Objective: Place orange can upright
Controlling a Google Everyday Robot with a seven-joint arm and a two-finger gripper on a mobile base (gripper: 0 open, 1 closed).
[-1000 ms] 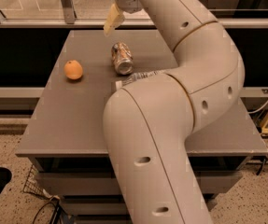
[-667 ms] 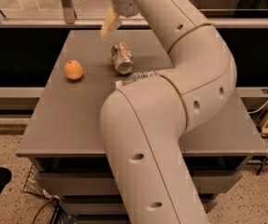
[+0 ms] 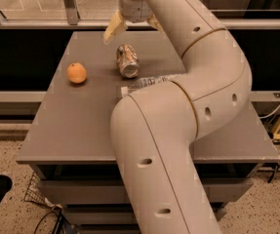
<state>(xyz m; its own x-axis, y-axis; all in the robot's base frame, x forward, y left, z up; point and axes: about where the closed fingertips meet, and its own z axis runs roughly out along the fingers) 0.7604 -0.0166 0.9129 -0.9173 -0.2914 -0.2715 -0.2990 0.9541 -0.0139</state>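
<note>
Arm (image 3: 178, 130) hides most of the bottle (image 3: 147, 83); gripper (image 3: 134, 24) hangs near toppled orange can (image 3: 128, 60).

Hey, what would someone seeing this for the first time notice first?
The big cream robot arm sweeps up the middle, its gripper hanging with jaws apart over the far side of the grey table. Just below the gripper, the orange can lies on its side, with a round orange fruit off to the left in view.

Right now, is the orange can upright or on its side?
On its side: the orange can lies on the table, silver end toward the camera. The hand hovers open above it.
</note>
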